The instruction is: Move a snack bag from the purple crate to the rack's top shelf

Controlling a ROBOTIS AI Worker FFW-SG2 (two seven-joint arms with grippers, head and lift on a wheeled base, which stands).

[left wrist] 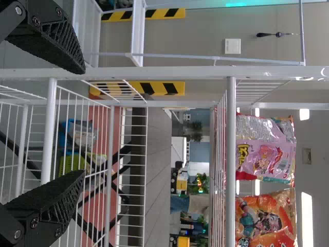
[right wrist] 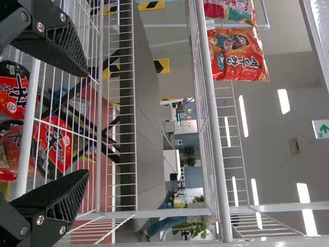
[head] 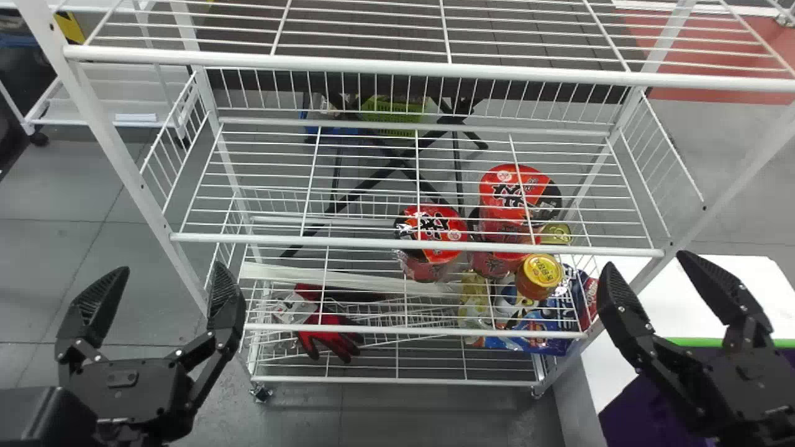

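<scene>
1. Snack bags, 2: one pink (left wrist: 264,149), one orange-red (left wrist: 264,218); crinkled, glossy film, plump; upright side by side on the rack's upper shelf, above the wire. Which one is the task's cannot be told.
2. Purple crate (head: 630,406), 1: green rim, beside the rack on the right, on a white surface (head: 733,279), partly covered by the right gripper.
3. Left gripper (head: 169,270), 1: ribbed black fingers spread wide, holding nothing; before the rack's left side.
4. Right gripper (head: 645,262), 1: fingers likewise wide apart and unladen; at the rack's right side, near the crate.
5. Rack (head: 372,60), 1: white metal, round front rails, thin wire shelves, mesh sides. A rail runs along the bags' base; between the two grippers, front rails cross the lower goods.
6. Noodle tubs (head: 431,226), at least 2: round, red and black, slick lids, lower right part of the rack.
7. Jar (head: 540,273), 1: yellow lid, round, beside the tubs.
8. Blue packaging (head: 534,326), count unclear: shiny, low on the right.
9. Work glove (head: 329,335), at least 1: red and black, low on the left.
</scene>
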